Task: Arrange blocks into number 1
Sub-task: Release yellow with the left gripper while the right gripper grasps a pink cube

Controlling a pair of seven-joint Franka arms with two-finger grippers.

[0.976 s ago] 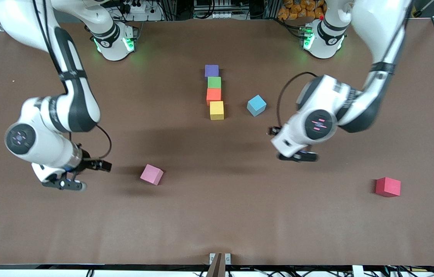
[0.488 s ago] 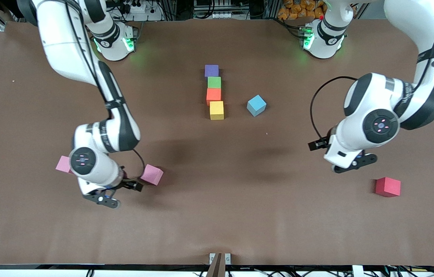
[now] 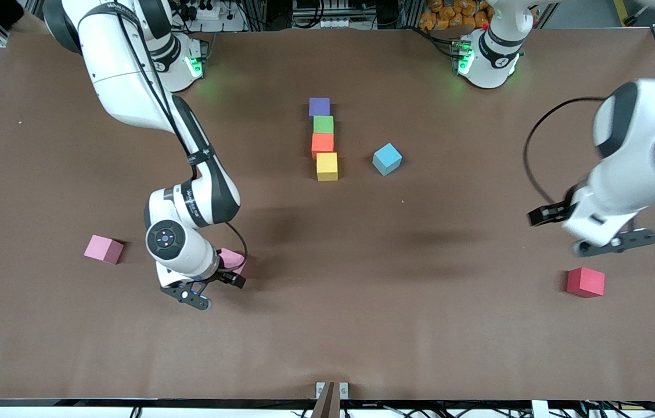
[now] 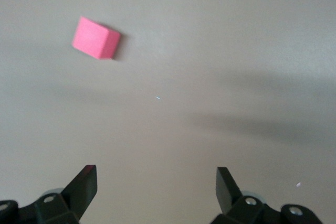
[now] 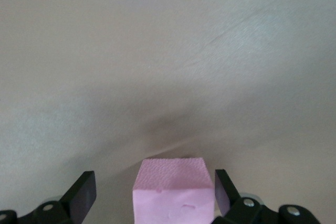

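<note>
A column of purple (image 3: 319, 107), green (image 3: 323, 124), orange (image 3: 322, 144) and yellow (image 3: 327, 166) blocks lies mid-table, the purple one nearest the bases. The light blue block (image 3: 387, 158) sits beside the yellow one. My right gripper (image 3: 191, 296) (image 5: 154, 179) is open at a pink block (image 3: 233, 257) (image 5: 173, 192), which shows between its fingers with a gap on only one side. My left gripper (image 3: 615, 242) (image 4: 156, 174) hangs open and empty over bare table near the red block (image 3: 585, 282) (image 4: 96, 38).
A second pink block (image 3: 104, 248) lies toward the right arm's end of the table. The brown table (image 3: 362, 325) is bare nearer the front camera. Its edge at the left arm's end is close to the left arm's hand.
The right arm has swung toward the middle and come to the pink block, uncovering the second pink block. The left arm has swung from mid-table toward its own end, near the red block.
</note>
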